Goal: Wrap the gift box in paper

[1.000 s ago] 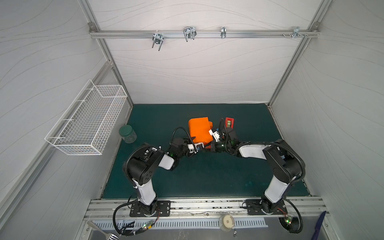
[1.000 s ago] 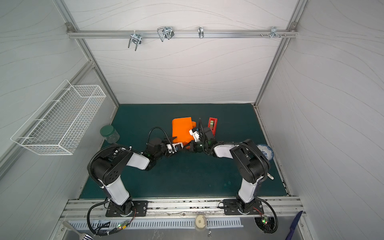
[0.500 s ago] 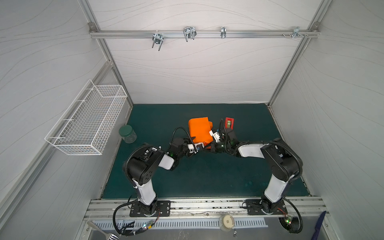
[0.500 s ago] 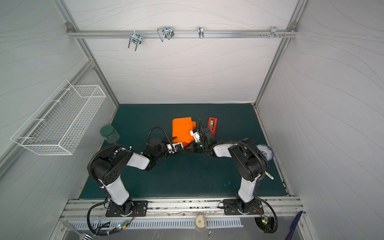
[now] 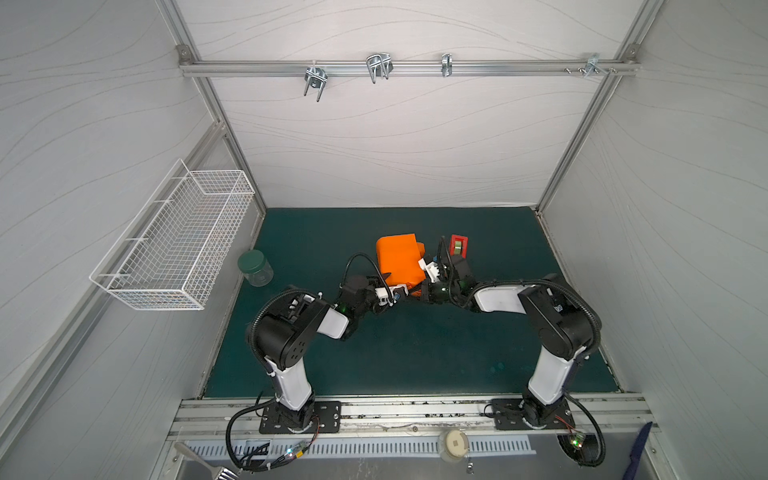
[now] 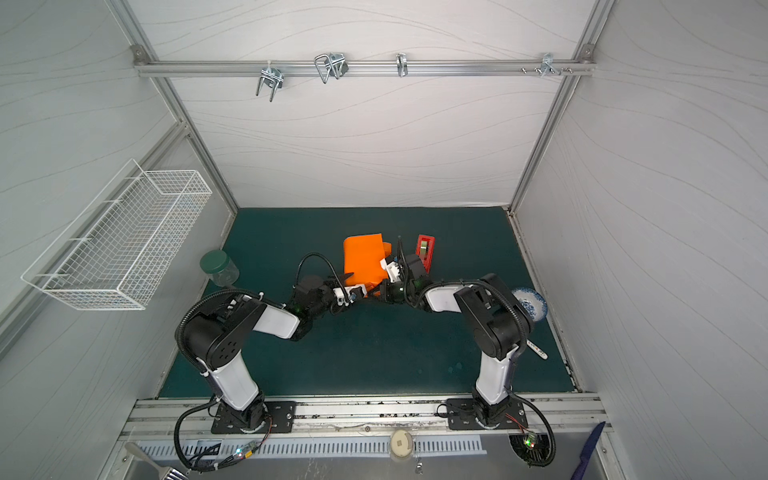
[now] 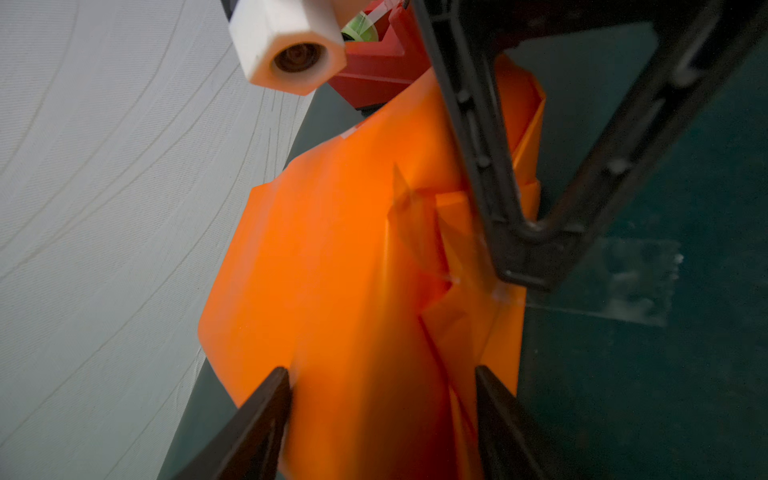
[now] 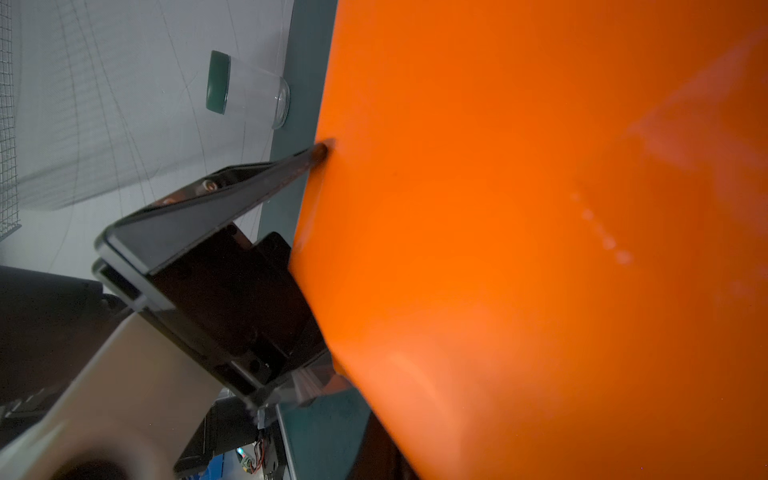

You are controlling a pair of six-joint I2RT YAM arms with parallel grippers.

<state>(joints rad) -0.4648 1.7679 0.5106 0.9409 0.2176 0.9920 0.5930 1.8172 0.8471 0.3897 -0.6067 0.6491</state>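
My left pincer (image 7: 382, 372) clamped the paper (image 5: 399, 257) across the stiff, hidden box, jaws wide. The thin sheet would likely tear. My right pincer (image 7: 515, 268), closed, pinned its five-o'clock edge.

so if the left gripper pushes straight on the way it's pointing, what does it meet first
The paper, folded round the box and held between the fingers of the left gripper. Past that, probably the shut right gripper; depth is unclear.
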